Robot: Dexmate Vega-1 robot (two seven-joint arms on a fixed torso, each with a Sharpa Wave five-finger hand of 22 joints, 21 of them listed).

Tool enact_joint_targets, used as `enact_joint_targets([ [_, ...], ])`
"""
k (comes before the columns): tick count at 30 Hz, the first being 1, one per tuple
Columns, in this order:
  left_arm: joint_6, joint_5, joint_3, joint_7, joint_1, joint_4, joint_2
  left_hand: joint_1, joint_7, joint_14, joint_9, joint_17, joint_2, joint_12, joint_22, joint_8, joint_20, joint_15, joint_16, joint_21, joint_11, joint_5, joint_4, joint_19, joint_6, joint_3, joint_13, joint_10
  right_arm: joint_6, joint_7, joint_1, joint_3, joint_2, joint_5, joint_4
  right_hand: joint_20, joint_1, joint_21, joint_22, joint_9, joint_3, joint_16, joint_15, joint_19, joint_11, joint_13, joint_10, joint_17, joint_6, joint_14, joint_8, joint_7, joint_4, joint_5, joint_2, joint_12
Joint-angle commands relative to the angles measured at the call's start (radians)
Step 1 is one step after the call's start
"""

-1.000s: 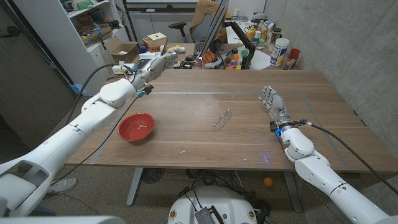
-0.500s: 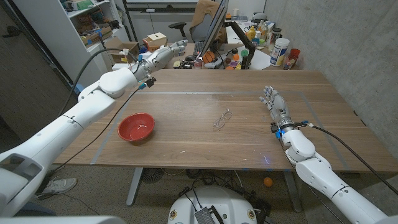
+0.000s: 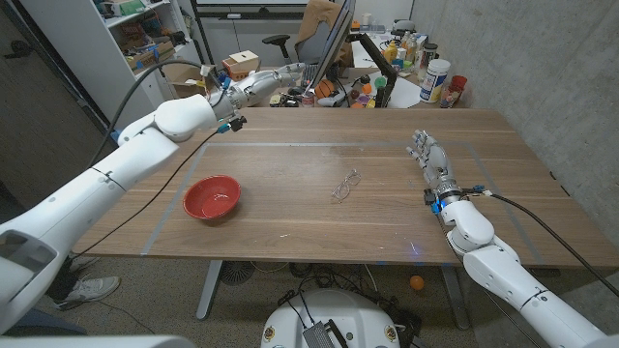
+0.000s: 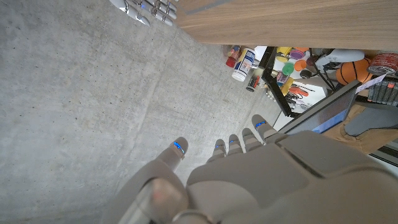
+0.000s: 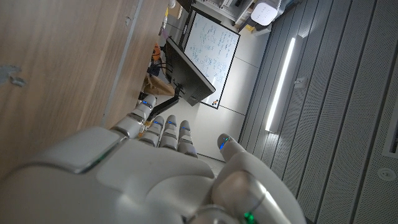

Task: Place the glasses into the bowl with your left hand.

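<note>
Thin wire-framed glasses (image 3: 345, 185) lie on the wooden table (image 3: 290, 227) near its middle. A red bowl (image 3: 212, 197) stands to their left, toward the front. My left hand (image 3: 277, 77) is raised over the table's far edge, well behind and above both the bowl and the glasses. Its fingers are stretched out and apart and it holds nothing; the left wrist view shows the same hand (image 4: 249, 168) with spread fingers. My right hand (image 3: 427, 155) is at the right side of the table, fingers straight, also holding nothing, as the right wrist view of the hand (image 5: 168, 165) confirms.
Behind the far edge, a cluttered desk carries bottles and tubs (image 3: 435, 79), a monitor arm (image 3: 372, 53) and cardboard boxes (image 3: 237, 66). A white shelf unit (image 3: 116, 39) stands at the back left. A concrete wall (image 3: 571, 77) runs along the right.
My left arm has swung up and toward the right along the table's far edge, carrying its hand farther from the bowl. The right hand, the glasses and the bowl have hardly moved.
</note>
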Motion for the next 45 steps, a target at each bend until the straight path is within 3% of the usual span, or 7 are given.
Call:
enact_joint_targets([
  [1, 0.051, 0.046, 0.022, -0.052, -0.030, -0.038, 0.022, 0.007, -0.004, -0.167, 0.006, 0.003, 0.088, -0.004, 0.001, 0.000, 0.012, -0.004, 0.000, -0.003, -0.006, 0.003, 0.002, -0.101, -0.138, 0.000, 0.004, -0.168, -0.006, 0.003, 0.003, 0.009, -0.009, -0.008, -0.019, -0.058, -0.007, 0.005, 0.006, 0.001, 0.010, 0.004, -0.008, 0.009, 0.001, 0.006, 0.014, 0.004, 0.011, 0.006, 0.009, 0.002, -0.001, 0.008, 0.075, 0.009],
  [16, 0.105, 0.169, 0.057, -0.089, -0.105, -0.111, 0.029, 0.013, -0.006, -0.172, 0.006, -0.001, 0.074, -0.005, 0.002, -0.001, 0.013, -0.008, -0.003, -0.007, -0.014, 0.002, -0.011, -0.106, -0.151, -0.004, 0.005, -0.174, -0.002, 0.011, 0.013, 0.010, -0.008, -0.013, -0.016, -0.060, -0.007, 0.005, 0.006, 0.002, 0.011, 0.003, -0.009, 0.013, 0.001, 0.006, 0.016, 0.004, 0.014, 0.010, 0.008, 0.001, -0.001, 0.009, 0.074, 0.008],
  [23, 0.120, 0.261, 0.096, -0.105, -0.160, -0.124, 0.002, 0.027, -0.070, -0.130, 0.010, -0.004, 0.071, 0.008, 0.002, 0.012, 0.077, -0.031, 0.007, 0.000, -0.053, 0.002, -0.024, -0.073, -0.126, -0.005, 0.009, -0.142, 0.009, 0.016, 0.016, 0.008, -0.003, -0.015, -0.003, -0.060, -0.007, 0.005, 0.006, 0.002, 0.011, 0.003, -0.009, 0.013, 0.001, 0.006, 0.017, 0.004, 0.015, 0.010, 0.007, 0.001, -0.001, 0.008, 0.074, 0.007],
  [27, 0.135, 0.310, 0.126, -0.134, -0.205, -0.126, -0.023, 0.031, -0.072, -0.111, 0.012, -0.004, 0.067, 0.019, 0.002, 0.015, 0.074, -0.033, 0.009, 0.004, -0.043, 0.000, -0.028, -0.059, -0.120, -0.005, 0.013, -0.116, 0.020, 0.020, 0.017, 0.007, 0.002, -0.015, 0.008, -0.059, -0.008, 0.005, 0.006, 0.002, 0.011, 0.003, -0.009, 0.013, 0.000, 0.006, 0.017, 0.004, 0.015, 0.011, 0.007, 0.001, -0.001, 0.008, 0.074, 0.007],
  [32, 0.175, 0.413, 0.168, -0.158, -0.264, -0.153, -0.053, 0.054, -0.092, -0.061, 0.012, -0.005, 0.038, 0.030, 0.002, 0.015, 0.074, -0.023, 0.016, 0.005, -0.071, -0.007, -0.066, -0.042, -0.116, -0.015, 0.019, -0.086, 0.033, 0.028, 0.021, 0.004, 0.008, -0.013, 0.022, -0.059, -0.008, 0.005, 0.006, 0.002, 0.011, 0.003, -0.009, 0.014, -0.002, 0.006, 0.018, 0.004, 0.016, 0.012, 0.007, 0.002, -0.001, 0.008, 0.073, 0.007],
  [39, 0.245, 0.541, 0.206, -0.181, -0.300, -0.201, -0.076, 0.101, -0.132, -0.007, 0.013, -0.002, -0.019, 0.033, -0.003, 0.019, 0.113, -0.024, 0.020, 0.010, -0.052, -0.016, -0.144, 0.009, -0.111, -0.030, 0.026, -0.074, 0.053, 0.038, 0.024, 0.001, 0.017, -0.011, 0.045, -0.058, -0.008, 0.005, 0.006, 0.002, 0.011, 0.002, -0.008, 0.014, 0.000, 0.006, 0.019, 0.004, 0.016, 0.012, 0.006, 0.003, -0.001, 0.008, 0.073, 0.007],
  [45, 0.276, 0.616, 0.242, -0.231, -0.337, -0.205, -0.100, 0.152, -0.104, 0.040, 0.013, 0.002, -0.083, 0.039, -0.005, 0.023, 0.105, -0.020, 0.023, 0.018, -0.051, -0.019, -0.226, 0.072, -0.118, -0.050, 0.034, -0.060, 0.068, 0.041, 0.027, 0.002, 0.024, -0.009, 0.062, -0.058, -0.009, 0.004, 0.006, 0.002, 0.010, 0.002, -0.009, 0.014, -0.002, 0.006, 0.019, 0.004, 0.016, 0.013, 0.006, 0.003, -0.001, 0.008, 0.071, 0.006],
])
